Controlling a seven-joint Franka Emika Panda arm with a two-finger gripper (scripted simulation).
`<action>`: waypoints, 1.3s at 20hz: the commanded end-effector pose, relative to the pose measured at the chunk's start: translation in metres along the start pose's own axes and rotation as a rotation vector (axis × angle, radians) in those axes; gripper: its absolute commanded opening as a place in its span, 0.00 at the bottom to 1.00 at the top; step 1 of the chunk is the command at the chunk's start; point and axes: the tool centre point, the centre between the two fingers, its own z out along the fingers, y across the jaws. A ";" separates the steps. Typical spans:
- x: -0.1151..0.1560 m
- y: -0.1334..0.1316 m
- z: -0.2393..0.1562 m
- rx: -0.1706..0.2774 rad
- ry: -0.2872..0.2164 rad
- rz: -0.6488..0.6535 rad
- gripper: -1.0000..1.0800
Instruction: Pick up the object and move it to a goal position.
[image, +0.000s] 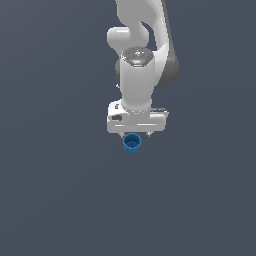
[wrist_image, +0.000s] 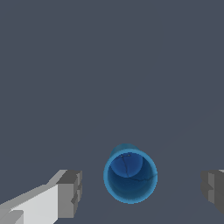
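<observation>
The object is a small bright-blue cup (image: 132, 143) with a darker-blue hollow inside, standing upright on the grey floor. In the exterior view it shows just under the white hand of my gripper (image: 135, 135). In the wrist view the cup (wrist_image: 130, 176) sits between my two fingers, with a clear gap on each side. One grey pad (wrist_image: 70, 193) and the other pad (wrist_image: 213, 190) stand wide apart, so my gripper (wrist_image: 141, 192) is open and holds nothing. The fingertips are mostly hidden by the hand in the exterior view.
The white arm (image: 140, 65) rises behind the hand toward the top of the exterior view. The flat grey floor (image: 55, 190) spreads all around with no other object in view.
</observation>
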 end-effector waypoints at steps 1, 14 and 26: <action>0.000 0.000 0.000 0.000 0.000 0.000 0.62; -0.006 0.008 0.005 0.002 -0.027 0.040 0.62; -0.008 0.008 0.023 0.038 -0.066 0.252 0.62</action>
